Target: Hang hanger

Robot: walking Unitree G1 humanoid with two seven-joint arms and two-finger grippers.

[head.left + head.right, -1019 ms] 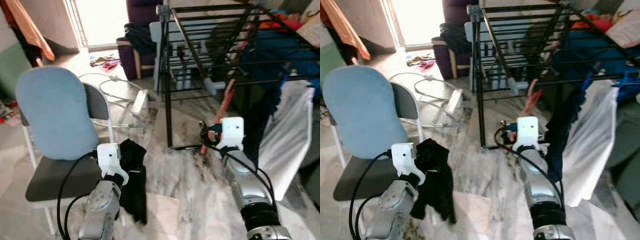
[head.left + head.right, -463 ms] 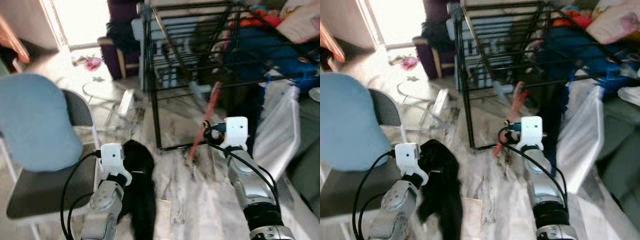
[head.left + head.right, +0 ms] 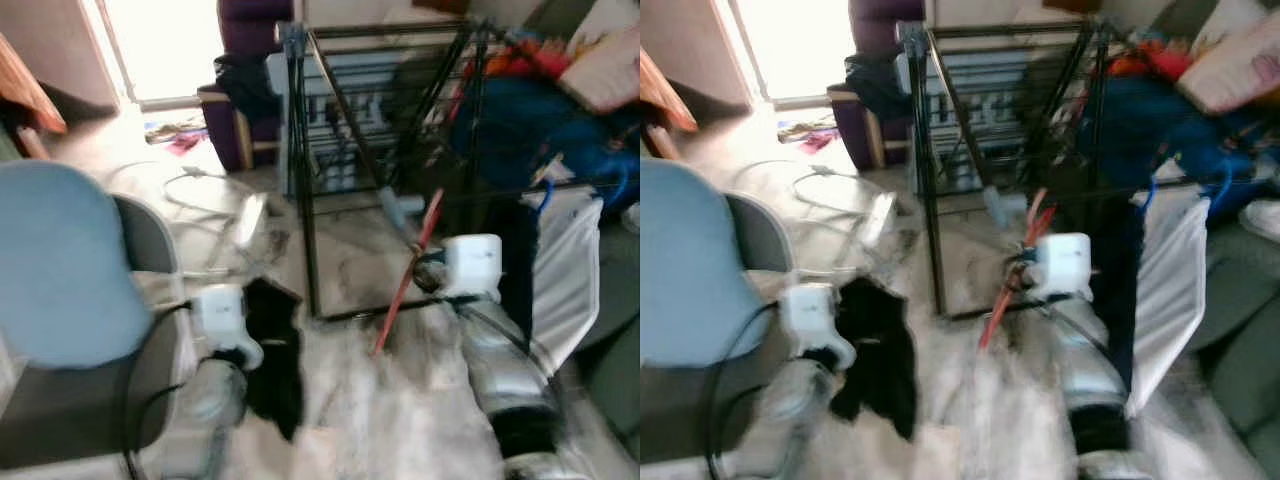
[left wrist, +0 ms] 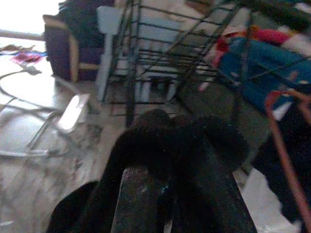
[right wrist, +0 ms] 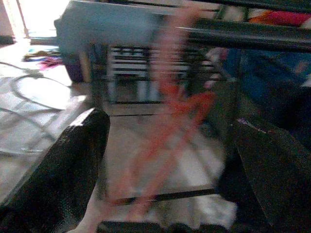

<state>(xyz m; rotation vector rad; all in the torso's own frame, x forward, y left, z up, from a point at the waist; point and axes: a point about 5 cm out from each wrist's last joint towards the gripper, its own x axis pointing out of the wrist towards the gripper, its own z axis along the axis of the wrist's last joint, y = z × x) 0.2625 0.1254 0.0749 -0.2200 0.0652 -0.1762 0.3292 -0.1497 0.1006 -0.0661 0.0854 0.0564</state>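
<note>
**Hanger hung on drying rack; right gripper open around it**

Item 1, nearest: left gripper (image 4: 170,194), clenched on a black garment (image 3: 272,358). The cloth bunches over the fingers in the left wrist view and droops beside the arm toward the marble floor (image 3: 400,420) in the head views. It sits just beside a grey chair with a pale blue backrest (image 3: 60,260).

Item 2: right gripper (image 5: 165,170), held forward at mid height. Its two black fingers stand wide apart in the right wrist view, with the red hanger (image 3: 408,270) running up between them. The picture is blurred, but the hanger hangs from the rack's bar; in the head views it slants from near the floor up past the wrist housing toward the rack.

Item 3: black wire drying rack (image 3: 330,110), directly ahead, with blue and white laundry (image 3: 565,260) over its right side. Beyond are a purple armchair (image 3: 245,60) and a bright doorway.

Step in hand, as judged: release, with the hanger hung on the bar. The next move calls for drawing the open right gripper back from the hung hanger, keeping clear of the draped laundry.
</note>
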